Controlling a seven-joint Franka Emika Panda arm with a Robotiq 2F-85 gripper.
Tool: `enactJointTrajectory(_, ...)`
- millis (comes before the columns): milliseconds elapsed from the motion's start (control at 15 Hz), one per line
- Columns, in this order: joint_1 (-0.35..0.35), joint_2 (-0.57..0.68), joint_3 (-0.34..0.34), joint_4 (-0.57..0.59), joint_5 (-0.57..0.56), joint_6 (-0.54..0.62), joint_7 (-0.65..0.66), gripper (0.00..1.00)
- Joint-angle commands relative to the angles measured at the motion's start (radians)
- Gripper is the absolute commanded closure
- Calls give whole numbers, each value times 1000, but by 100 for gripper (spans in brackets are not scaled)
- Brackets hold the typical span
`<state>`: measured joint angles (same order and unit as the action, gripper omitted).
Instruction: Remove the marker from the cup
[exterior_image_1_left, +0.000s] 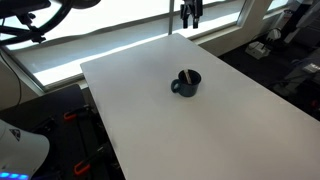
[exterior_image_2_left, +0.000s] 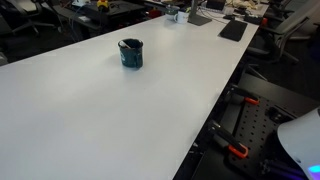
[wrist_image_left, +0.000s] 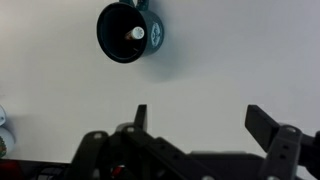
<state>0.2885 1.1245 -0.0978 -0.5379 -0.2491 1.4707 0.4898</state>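
Note:
The cup (exterior_image_1_left: 186, 84) is a small dark mug with a side handle, standing upright near the middle of the white table (exterior_image_1_left: 220, 130). It also shows in an exterior view (exterior_image_2_left: 131, 54) and in the wrist view (wrist_image_left: 113, 40), seen from above. The marker (wrist_image_left: 137, 33) stands inside the cup, its pale end showing, and appears as a thin stick (exterior_image_1_left: 185, 76). My gripper (wrist_image_left: 203, 120) is open and empty, above the table and well apart from the cup. In an exterior view the gripper (exterior_image_1_left: 187, 12) hangs over the table's far edge.
A window ledge (exterior_image_1_left: 120, 40) runs behind the table. Dark flat items (exterior_image_2_left: 232, 30) lie at the table's far end. Floor equipment with red clamps (exterior_image_2_left: 240, 140) stands beside the table's edge. A white rounded object (exterior_image_1_left: 20, 150) sits beside the table.

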Motion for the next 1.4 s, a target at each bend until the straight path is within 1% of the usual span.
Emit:
enactJointTrajectory(0, -8, -35, 17, -61, 22, 42, 55, 0)
enactJointTrajectory(133, -26, -34, 33, -74, 45, 67, 89, 0)
enactJointTrajectory(267, -52, -33, 49, -96, 92, 109, 125, 0)
enactJointTrajectory(467, -94, -42, 70, -165, 139, 163, 125, 0)
enactJointTrajectory(667, -130, -67, 76, -271, 157, 222, 104, 0)
enactJointTrajectory(933, -167, -118, 82, -450, 166, 321, 84, 0)
enactJointTrajectory(1333, -182, -218, 80, -694, 159, 433, 77, 0)
